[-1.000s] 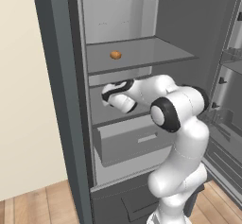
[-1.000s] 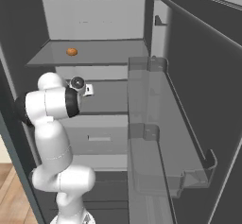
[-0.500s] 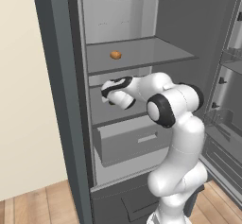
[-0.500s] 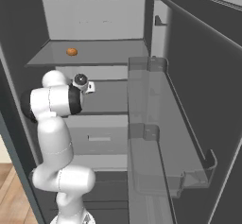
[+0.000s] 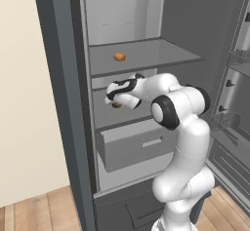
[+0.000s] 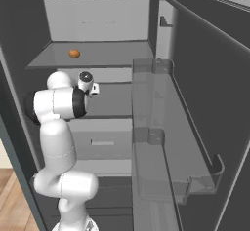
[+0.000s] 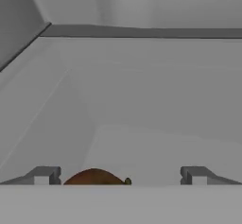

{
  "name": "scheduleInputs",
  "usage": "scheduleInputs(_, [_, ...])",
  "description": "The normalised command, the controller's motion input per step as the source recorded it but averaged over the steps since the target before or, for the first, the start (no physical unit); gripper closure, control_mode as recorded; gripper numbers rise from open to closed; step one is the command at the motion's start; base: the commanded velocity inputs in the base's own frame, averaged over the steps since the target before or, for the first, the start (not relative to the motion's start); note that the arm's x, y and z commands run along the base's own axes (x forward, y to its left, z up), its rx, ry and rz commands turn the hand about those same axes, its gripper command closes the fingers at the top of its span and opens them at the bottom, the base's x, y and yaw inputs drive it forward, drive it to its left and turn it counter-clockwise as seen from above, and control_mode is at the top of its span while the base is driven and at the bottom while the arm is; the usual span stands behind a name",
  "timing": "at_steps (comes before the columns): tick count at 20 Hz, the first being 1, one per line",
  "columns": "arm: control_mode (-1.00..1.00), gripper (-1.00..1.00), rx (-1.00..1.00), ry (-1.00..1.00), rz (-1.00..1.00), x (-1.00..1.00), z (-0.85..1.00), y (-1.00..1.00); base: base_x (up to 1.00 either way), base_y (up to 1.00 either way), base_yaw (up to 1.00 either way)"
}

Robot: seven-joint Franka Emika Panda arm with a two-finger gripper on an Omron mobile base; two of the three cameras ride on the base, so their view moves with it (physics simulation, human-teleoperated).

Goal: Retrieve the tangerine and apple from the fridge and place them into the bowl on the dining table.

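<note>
**Hand spread at the apple, inside the fridge**

My hand [image 7: 120,175] reaches onto the middle shelf [image 5: 105,118], fingers spread wide — the apple [image 7: 93,176] sits between them, nearer one finger, ungripped. The tangerine [image 5: 119,56] waits on the shelf above.

Cream wall [image 5: 22,108] on my left: plain and flat, no marks, running down to the floor. Wood plank floor [image 5: 44,208]: light brown, boards laid crosswise, meeting the wall in a straight line. The same planks show again low on my right. In the right base view, a sliver of the planks sits in the lower left corner.
</note>
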Motion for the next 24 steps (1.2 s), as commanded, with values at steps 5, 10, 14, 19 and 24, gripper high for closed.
scheduleInputs(5, [-1.00, -1.00, -0.01, 0.12, -0.02, -0.02, -0.62, 0.02, 0.00, 0.00, 0.00])
scheduleInputs(10, [-1.00, -1.00, -0.03, 0.10, -0.01, -0.20, -0.75, 0.08, 0.00, 0.00, 0.00])
scheduleInputs(14, [-1.00, -1.00, -0.04, 0.05, -0.01, -0.48, -0.85, 0.09, 0.00, 0.00, 0.00])
scheduleInputs(19, [-1.00, -1.00, -0.04, 0.00, 0.00, -0.70, -0.83, 0.07, 0.00, 0.00, 0.00])
scheduleInputs(24, [-1.00, -1.00, -0.01, -0.03, 0.00, -0.74, -0.63, 0.00, 0.00, 0.00, 0.00])
